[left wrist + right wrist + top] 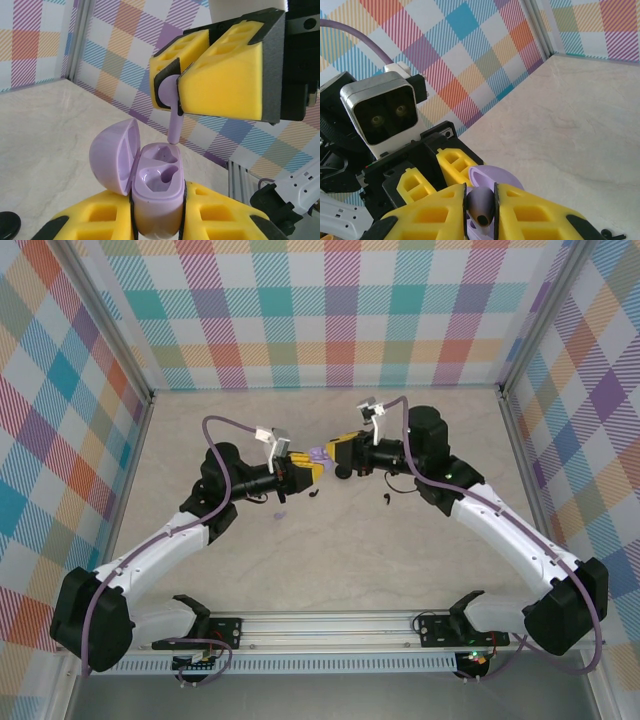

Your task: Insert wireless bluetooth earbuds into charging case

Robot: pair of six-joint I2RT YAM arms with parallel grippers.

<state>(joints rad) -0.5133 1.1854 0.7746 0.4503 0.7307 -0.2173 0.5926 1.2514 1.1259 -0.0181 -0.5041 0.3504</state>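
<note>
The lilac charging case [157, 192] stands upright with my left gripper [157, 222] shut on it, its lid [114, 155] swung open to the left and both sockets bare. My right gripper [177, 95] hangs just above, shut on a lilac earbud [173, 117] whose stem points down, its tip just above the far socket. In the right wrist view the same earbud [481, 205] is pinched in my right gripper [481, 212] over the case lid [496, 178]. From above, both grippers [305, 472] [335, 450] meet at mid-table around the case [318, 454].
Loose on the table lie a lilac earbud [281, 512] and two black earbuds [318, 492] [386, 502]. A black round disc [6, 226] sits at the lower left of the left wrist view. Checked walls enclose the table on three sides.
</note>
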